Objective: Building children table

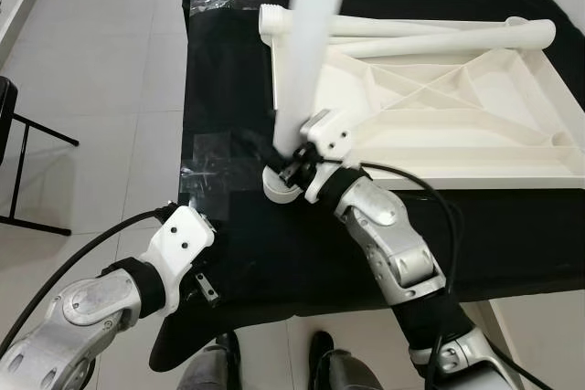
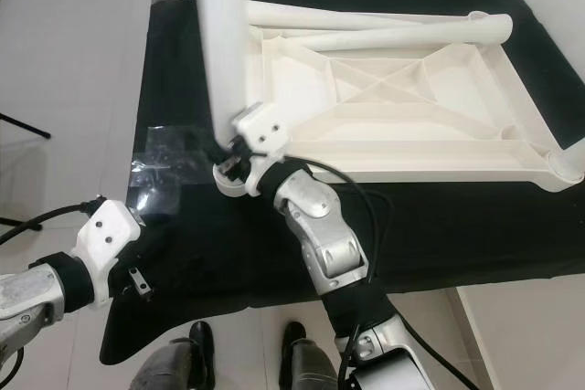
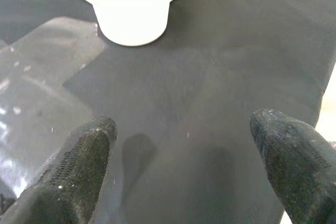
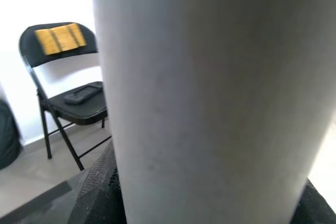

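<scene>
Left eye view, centre frame: right gripper pinches an upright white leg over the corner socket of the upturned tabletop; next, seat it squarely. Left gripper hovers spread, lower left

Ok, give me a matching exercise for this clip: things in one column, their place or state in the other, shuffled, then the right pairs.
Things:
1. upright table leg
2. tabletop
3. left gripper
4. two spare legs

Places or states:
A. open, above the black cloth
B. lying across the far edge of the tabletop
C. held by the right gripper at a corner socket
D. upside down, ribs showing

Pairs: 1-C, 2-D, 3-A, 4-B
</scene>
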Controlling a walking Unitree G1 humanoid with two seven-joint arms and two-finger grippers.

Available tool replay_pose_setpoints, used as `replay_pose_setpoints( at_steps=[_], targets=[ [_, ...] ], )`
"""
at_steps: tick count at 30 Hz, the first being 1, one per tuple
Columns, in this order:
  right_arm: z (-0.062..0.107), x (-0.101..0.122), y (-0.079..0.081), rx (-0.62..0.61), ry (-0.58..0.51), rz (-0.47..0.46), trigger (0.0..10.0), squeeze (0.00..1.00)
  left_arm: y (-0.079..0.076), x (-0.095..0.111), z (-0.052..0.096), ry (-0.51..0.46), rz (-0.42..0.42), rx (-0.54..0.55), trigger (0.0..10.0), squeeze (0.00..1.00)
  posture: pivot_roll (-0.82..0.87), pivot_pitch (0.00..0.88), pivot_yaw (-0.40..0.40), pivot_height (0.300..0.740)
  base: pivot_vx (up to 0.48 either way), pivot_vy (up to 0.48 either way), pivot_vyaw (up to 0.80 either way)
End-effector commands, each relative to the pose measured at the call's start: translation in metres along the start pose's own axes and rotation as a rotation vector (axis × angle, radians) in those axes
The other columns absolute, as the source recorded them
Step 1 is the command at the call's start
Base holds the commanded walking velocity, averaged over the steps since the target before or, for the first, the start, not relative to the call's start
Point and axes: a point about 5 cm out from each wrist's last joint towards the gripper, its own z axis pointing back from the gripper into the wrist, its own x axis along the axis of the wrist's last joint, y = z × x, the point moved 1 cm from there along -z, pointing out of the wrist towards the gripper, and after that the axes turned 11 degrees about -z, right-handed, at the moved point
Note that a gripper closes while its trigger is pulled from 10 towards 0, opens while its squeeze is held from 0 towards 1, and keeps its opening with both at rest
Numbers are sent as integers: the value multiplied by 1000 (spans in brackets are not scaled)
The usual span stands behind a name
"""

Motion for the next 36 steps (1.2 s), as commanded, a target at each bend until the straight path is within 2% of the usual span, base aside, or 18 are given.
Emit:
replay_pose_setpoints(
  at_steps=[1, 5, 6, 10, 13, 16, 17, 18, 25, 26, 28, 29, 30, 35, 36],
  targets=[
    [5, -29, 1, 11, 125, -5, 10000, 0, -3, -3, 0, 11, -4, -18, 10000, 0, 154, 338, -50, 740, 0, 0, 0],
    [7, -36, -5, 19, 168, 0, 10000, 0, -4, -2, -1, 7, -5, -22, 10000, 0, 154, 335, -50, 740, 0, 0, 0],
    [6, -43, -8, 33, 220, 25, 10000, 0, -4, -2, -1, 6, -6, -25, 10000, 0, 154, 334, -52, 740, 0, 0, 0],
    [4, -50, -8, 29, 269, 45, 10000, 0, -4, -2, -1, 5, -8, -25, 10000, 0, 158, 331, -56, 740, 0, 0, 0],
    [1, -57, -11, -70, 333, 16, 10000, 0, -4, -1, -1, 4, -8, -24, 10000, 0, 159, 331, -57, 740, 0, 0, 0],
    [3, -64, -16, -273, 381, -68, 10000, 0, -5, -2, -1, 5, -7, -24, 10000, 0, 162, 328, -63, 740, 0, 0, 0],
    [3, -64, -16, -273, 381, -68, 10000, 0, -5, -2, -1, 5, -7, -24, 10000, 0, 162, 328, -63, 740, 0, 0, 0],
    [4, -65, -16, -323, 383, -99, 10000, 0, -6, -2, -1, 5, -7, -24, 10000, 0, 163, 327, -63, 740, 0, 0, 0],
    [5, -67, -10, -358, 371, -163, 10000, 0, -6, -2, -1, 4, -7, -25, 10000, 0, 161, 327, -61, 740, 0, 0, 0],
    [6, -67, -10, -393, 357, -204, 10000, 0, -6, -1, -1, 4, -8, -26, 10000, 0, 159, 327, -61, 740, 0, 0, 0],
    [2, -59, -16, -470, 267, -266, 10000, 0, -4, -1, -1, 2, -12, -27, 10000, 0, 159, 329, -61, 740, 0, 0, 0],
    [2, -59, -16, -470, 267, -266, 10000, 0, -4, -1, -1, 2, -12, -27, 10000, 0, 159, 329, -61, 740, 0, 0, 0],
    [0, -56, -17, -491, 235, -307, 10000, 0, -4, -1, -2, 2, -14, -26, 10000, 0, 160, 329, -61, 740, 0, 0, 0],
    [-5, -52, -13, -484, 188, -384, 10000, 0, -3, -1, -2, 3, -19, -23, 10000, 0, 162, 329, -59, 740, 0, 0, 0],
    [-11, -43, -9, -441, 134, -395, 10000, 0, -1, -1, -1, 4, -22, -20, 10000, 0, 163, 328, -58, 740, 0, 0, 0]
  ],
)
